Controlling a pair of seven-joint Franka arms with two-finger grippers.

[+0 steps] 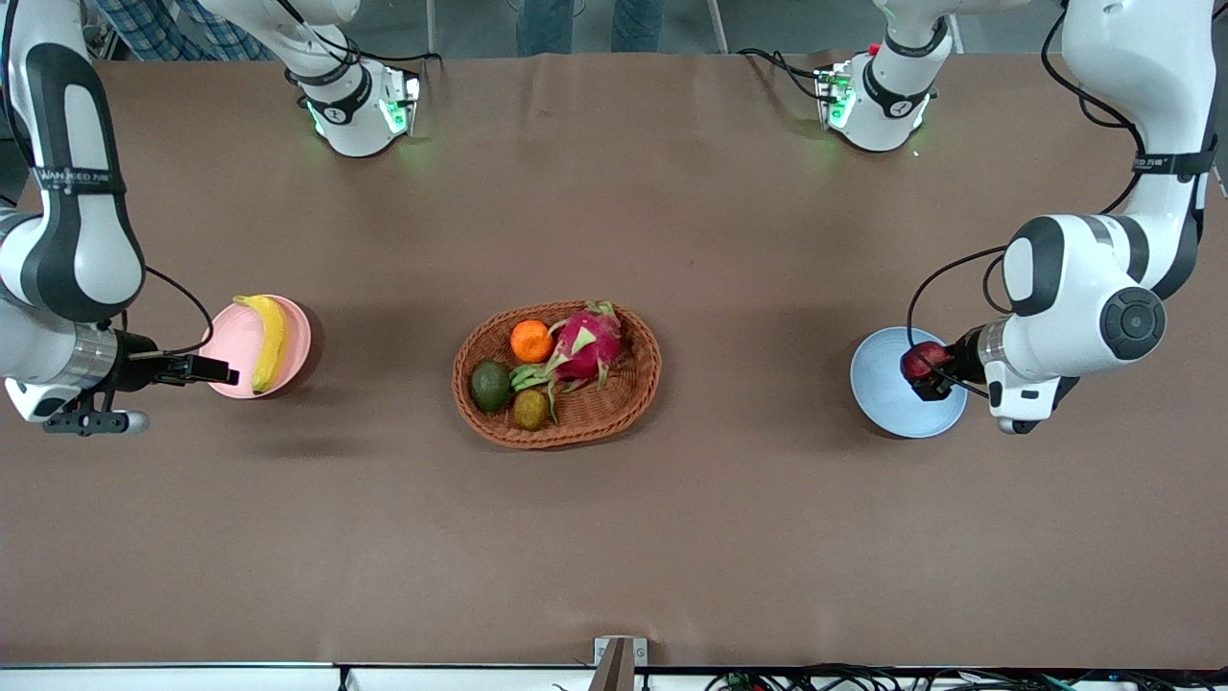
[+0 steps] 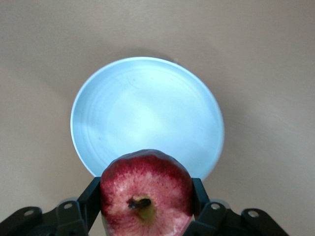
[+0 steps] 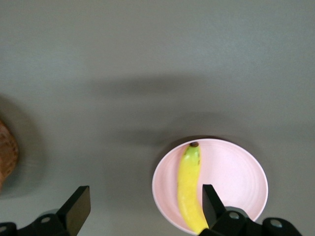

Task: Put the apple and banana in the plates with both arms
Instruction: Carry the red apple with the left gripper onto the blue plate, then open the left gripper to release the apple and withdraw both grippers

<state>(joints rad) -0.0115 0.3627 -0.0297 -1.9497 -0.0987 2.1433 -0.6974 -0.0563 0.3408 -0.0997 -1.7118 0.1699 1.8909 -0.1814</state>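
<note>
The left gripper (image 2: 146, 196) has its fingers (image 2: 91, 196) clamped on either side of the apple (image 2: 146, 191), stem end facing the wrist camera, so it's got a solid hold. In the front view the apple (image 1: 921, 360) hangs over the blue plate (image 1: 897, 398), above the edge toward the left arm's end of the counter (image 1: 614, 537). The blue plate (image 2: 142, 113) has nothing lying on it.

The right gripper (image 3: 142, 209) is spread wide, fingers (image 3: 78, 209) well apart and holding nothing. From the front it (image 1: 206, 369) sits at the rim of the pink plate (image 1: 293, 331), on the side toward the right arm's end of the counter. The banana (image 1: 269, 341) lies flat in that plate, stretched nearly from rim to rim. In the right wrist view the banana (image 3: 189, 189) sits in the pink plate (image 3: 236, 177) with its dark tip pointing away from the gripper.

Between the two plates, about mid-counter, there's a brown wicker basket (image 1: 633, 384) with an orange (image 1: 531, 341), a pink dragon fruit (image 1: 585, 345), a dark green fruit (image 1: 490, 385) and a smaller brownish one (image 1: 529, 409). Both plates are well apart from the basket.
</note>
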